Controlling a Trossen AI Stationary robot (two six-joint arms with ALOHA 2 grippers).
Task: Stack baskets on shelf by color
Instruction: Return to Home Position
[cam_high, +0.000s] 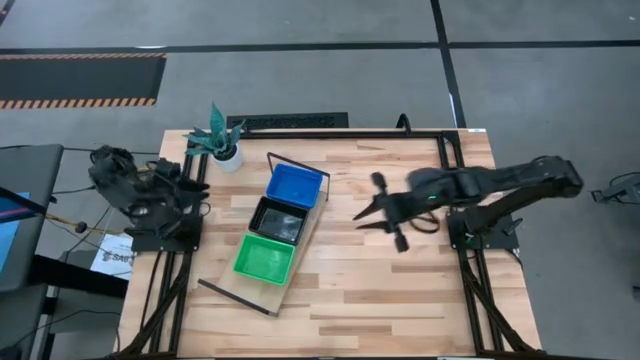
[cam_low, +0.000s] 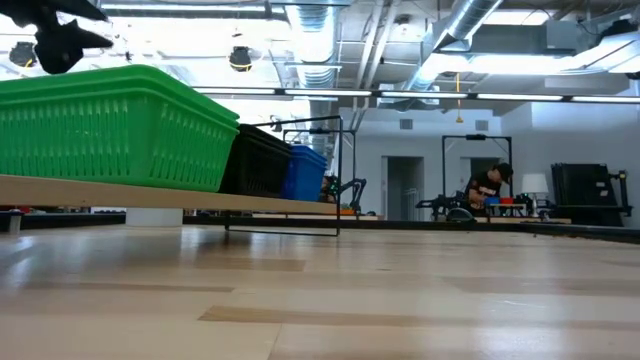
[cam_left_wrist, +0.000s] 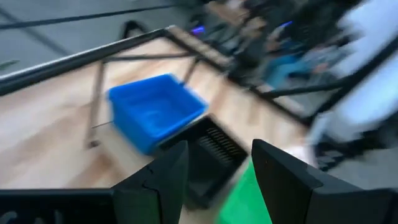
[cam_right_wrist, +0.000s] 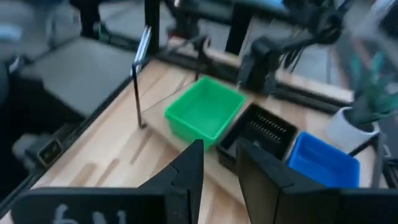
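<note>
The light-wood shelf (cam_high: 292, 268) lies slantwise on the table's middle, and baskets rest on it in a row: blue (cam_high: 295, 185) farthest, black (cam_high: 279, 220) in the middle, green (cam_high: 264, 258) nearest. Whether each colour is a single basket or a stack does not show. In the low view the green one (cam_low: 110, 125) is closest, with black (cam_low: 262, 160) and blue (cam_low: 305, 170) behind it. My right gripper (cam_high: 385, 215) hovers open above the table, right of the black basket, holding nothing. My left gripper (cam_left_wrist: 214, 165) is open and waits by the table's left edge (cam_high: 185, 200).
A potted plant (cam_high: 222, 140) stands near the far left corner, just beyond the shelf's blue end. Black frame rails (cam_high: 455, 150) run along the table's sides. Bare wood (cam_high: 380, 290) lies right of and nearer than the shelf. A person (cam_low: 488, 190) sits far back in the room.
</note>
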